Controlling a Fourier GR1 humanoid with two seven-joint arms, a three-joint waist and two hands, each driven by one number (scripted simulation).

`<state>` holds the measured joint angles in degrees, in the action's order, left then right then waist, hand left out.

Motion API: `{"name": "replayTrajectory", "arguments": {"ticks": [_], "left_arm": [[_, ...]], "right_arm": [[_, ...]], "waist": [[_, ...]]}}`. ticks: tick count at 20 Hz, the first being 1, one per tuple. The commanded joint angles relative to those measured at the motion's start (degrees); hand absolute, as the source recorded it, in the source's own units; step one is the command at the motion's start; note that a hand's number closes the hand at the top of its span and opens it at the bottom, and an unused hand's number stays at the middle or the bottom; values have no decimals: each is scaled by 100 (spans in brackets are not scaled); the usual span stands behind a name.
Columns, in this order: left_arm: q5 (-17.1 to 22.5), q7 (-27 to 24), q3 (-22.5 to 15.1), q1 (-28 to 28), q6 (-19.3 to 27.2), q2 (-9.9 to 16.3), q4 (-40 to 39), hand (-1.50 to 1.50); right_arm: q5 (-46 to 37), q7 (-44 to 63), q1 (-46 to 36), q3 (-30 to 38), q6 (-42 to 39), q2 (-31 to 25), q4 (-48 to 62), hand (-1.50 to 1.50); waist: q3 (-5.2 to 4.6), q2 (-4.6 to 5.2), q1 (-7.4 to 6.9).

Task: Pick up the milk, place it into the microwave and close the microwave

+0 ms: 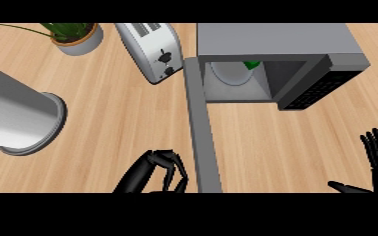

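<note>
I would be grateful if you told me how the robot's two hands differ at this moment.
The left hand has its fingers curled and holds nothing, while the right hand is open with fingers straight. The left hand sits just left of the open microwave door; the right hand shows at the view's right edge, far from the door and partly cut off. Both are black and low over the wooden counter.

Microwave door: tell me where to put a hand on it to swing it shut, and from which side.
Push the door's free end, nearest the robot, from its left face; the left hand is beside it. The hinge is at the microwave, so the far end swings easiest.
</note>
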<state>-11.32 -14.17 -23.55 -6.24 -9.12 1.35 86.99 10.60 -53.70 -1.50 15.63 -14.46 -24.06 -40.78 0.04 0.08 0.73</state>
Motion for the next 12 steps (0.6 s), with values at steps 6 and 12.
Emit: {"name": "replayTrajectory", "arguments": {"ticks": [6,12], "left_arm": [[-99,980,-1196,1019,-554,-133,-1492,150],[595,653,-2553,1880,828,-134,-2231,150]], "right_arm": [[207,-414,54,19,-690,-164,48,-150],[325,-492,315,-114,-935,-218,-461,-150]], "waist": [[4,14,48],[-10,8,180]]}}
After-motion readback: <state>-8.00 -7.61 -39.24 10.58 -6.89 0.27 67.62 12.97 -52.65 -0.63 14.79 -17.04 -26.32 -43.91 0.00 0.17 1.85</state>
